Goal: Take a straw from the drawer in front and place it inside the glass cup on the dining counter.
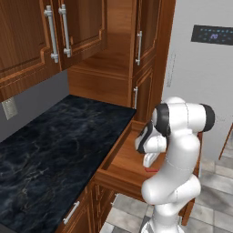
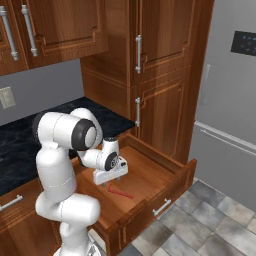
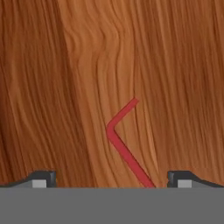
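With the two-finger claw (image 3: 112,179) spread wide above the thin red bent straw (image 3: 124,144) on the open reddish-brown wooden drawer's (image 2: 150,175) floor, it should descend straddling the long shaft before closing.

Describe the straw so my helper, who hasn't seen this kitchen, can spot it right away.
Look below the black stone counter to the wide wooden drawer pulled open beside the tall cabinets. On its bare floor, under the robot's open pincer, lies the straw. It is a thin, bright red stick with a short bent tip, the one red thing on the plain wood.
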